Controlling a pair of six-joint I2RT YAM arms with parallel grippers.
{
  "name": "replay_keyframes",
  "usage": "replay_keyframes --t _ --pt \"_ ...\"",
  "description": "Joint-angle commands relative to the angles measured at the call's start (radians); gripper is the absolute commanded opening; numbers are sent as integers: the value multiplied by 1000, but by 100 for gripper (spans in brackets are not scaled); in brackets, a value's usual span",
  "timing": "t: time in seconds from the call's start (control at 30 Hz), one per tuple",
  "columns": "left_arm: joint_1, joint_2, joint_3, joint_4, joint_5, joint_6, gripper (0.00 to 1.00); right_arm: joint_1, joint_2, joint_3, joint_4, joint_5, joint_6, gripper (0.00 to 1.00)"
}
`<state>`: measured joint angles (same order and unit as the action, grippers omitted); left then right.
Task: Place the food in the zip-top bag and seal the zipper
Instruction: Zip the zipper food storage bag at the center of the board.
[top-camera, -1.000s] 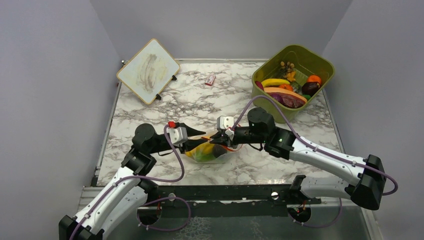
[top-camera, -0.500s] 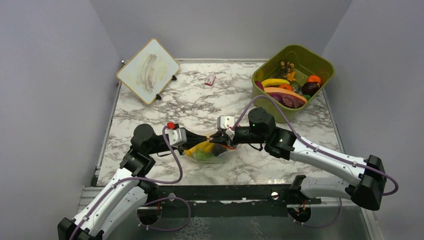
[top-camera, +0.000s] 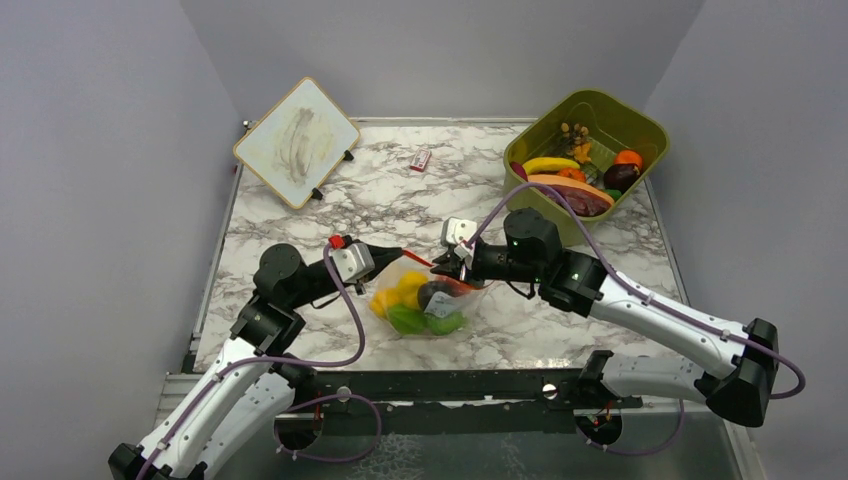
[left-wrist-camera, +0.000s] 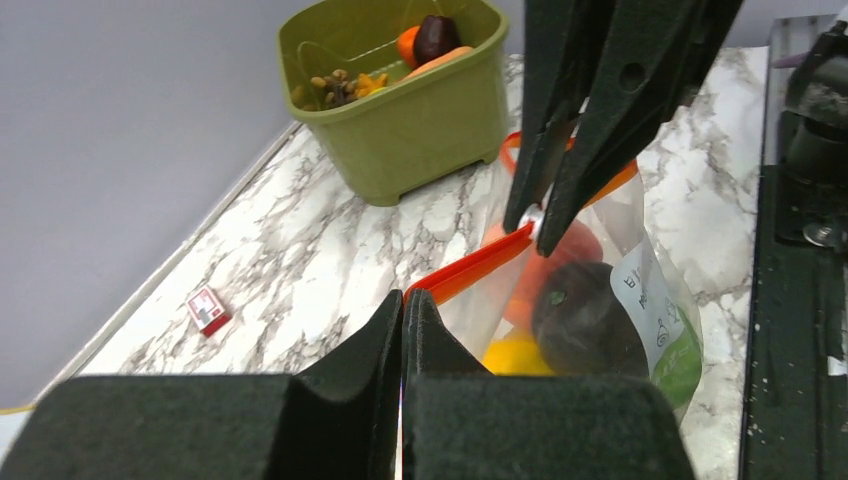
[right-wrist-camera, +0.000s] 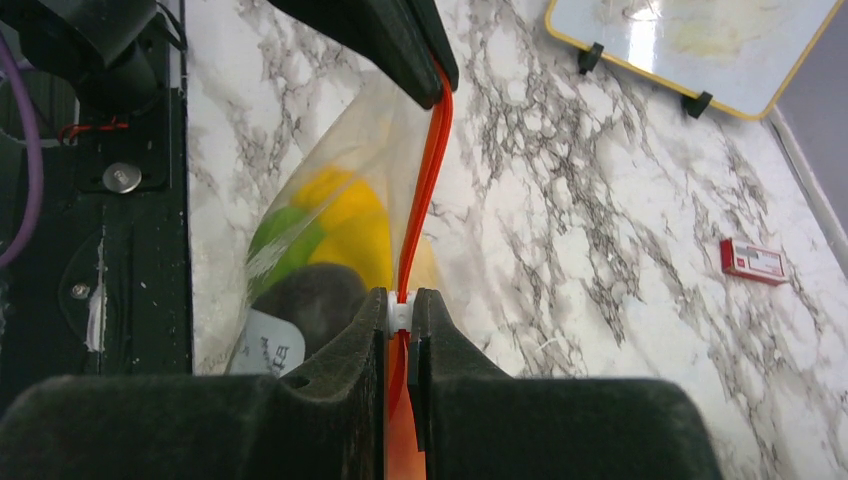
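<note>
Both of my grippers were clenched on the zipper (right-wrist-camera: 428, 150), which ran taut between them above the marble table (top-camera: 330, 210). My left gripper (left-wrist-camera: 402, 305) pinched the strip's left end. My right gripper (top-camera: 443, 270) gripped it farther along, fingers closed over the white slider (right-wrist-camera: 399, 312). Beneath the strip, the zip-top bag (top-camera: 440, 310) sagged toward my bases. The food (top-camera: 408, 292) sat inside it: yellow, green and dark pieces packed together, just below my fingertips.
</note>
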<state>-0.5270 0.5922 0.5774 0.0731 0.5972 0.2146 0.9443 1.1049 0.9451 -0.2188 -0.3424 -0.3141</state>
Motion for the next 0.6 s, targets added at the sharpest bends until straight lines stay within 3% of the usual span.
replay_keyframes --t 0.0,0.57 --pt "10 -19 42 24 -204 58 0 -16 -54 20 -164 67 22 1" --pt "10 -21 42 -15 -359 101 0 -38 -102 120 -420 229 55 1"
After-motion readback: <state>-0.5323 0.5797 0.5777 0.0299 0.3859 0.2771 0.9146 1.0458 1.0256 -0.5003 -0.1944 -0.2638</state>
